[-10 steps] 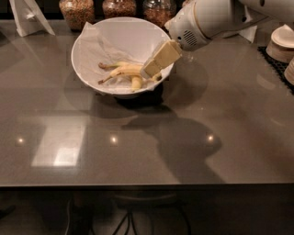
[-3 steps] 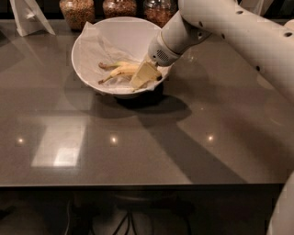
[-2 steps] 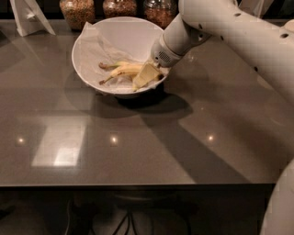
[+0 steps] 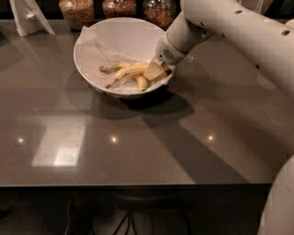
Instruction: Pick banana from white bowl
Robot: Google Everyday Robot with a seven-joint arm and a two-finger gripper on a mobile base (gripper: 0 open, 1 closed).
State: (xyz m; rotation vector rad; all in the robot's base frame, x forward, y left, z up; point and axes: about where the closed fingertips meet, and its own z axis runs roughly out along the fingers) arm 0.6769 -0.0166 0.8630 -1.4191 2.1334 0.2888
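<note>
Camera view: the robot's white arm (image 4: 220, 23) reaches in from the right, and its gripper (image 4: 155, 71), a pale beige-tipped two-finger pincer, is now down inside the large, round, glossy white bowl (image 4: 138, 32). A few seconds ago it slanted in over the right rim, with more of it showing above the fruit. Since then it has sunk, and over the last second it has hardly shifted.

The yellow banana (image 4: 131, 71), with brown-tipped stems, lies on the bowl's floor towards the near right side. It is partly on the crumpled white paper lining (image 4: 94, 53), and its right end sits under the gripper's tip. It looks much as it did before and has not been lifted. Whether the pincer has already clamped onto it, or is only resting against it, cannot be told from here.

My reading is that the reach is finished and the grasp is being settled. Lifting the banana clear of the rim remains to be done.

The bowl stands on the dark grey reflective table (image 4: 138, 151), with 3 glass jars of grains (image 4: 117, 7) behind it.
</note>
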